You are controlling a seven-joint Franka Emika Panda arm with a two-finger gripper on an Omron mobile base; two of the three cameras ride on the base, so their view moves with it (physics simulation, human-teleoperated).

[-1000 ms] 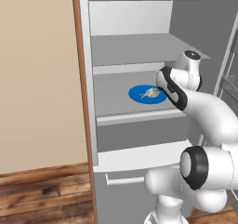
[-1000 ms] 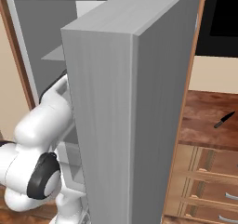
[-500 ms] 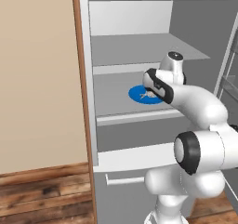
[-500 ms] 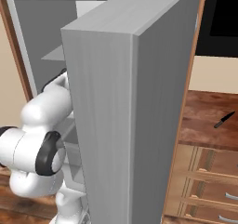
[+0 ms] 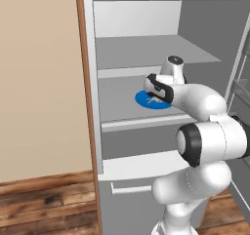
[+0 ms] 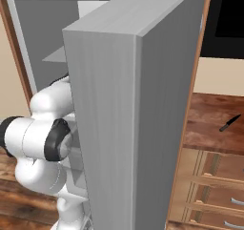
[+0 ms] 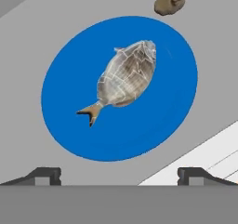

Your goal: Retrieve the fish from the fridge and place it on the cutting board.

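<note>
The arm has moved further into the fridge (image 5: 122,58), so the pincer (image 7: 119,174) now hangs right over the fish (image 7: 125,74). The fish lies on the blue plate (image 7: 65,121) on a shelf. The pincer is spread wide, ready to drop and grab.

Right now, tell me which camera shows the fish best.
The hand view: the fish lies whole on the blue plate, unobstructed. The left base view shows it small, partly behind the hand. The right base view gives the fridge door.

Flat, even rendered light, no glare, soft shading inside the fridge (image 5: 146,48), faint shadows, slightly soft, low-resolution edges, no lens distortion
</note>
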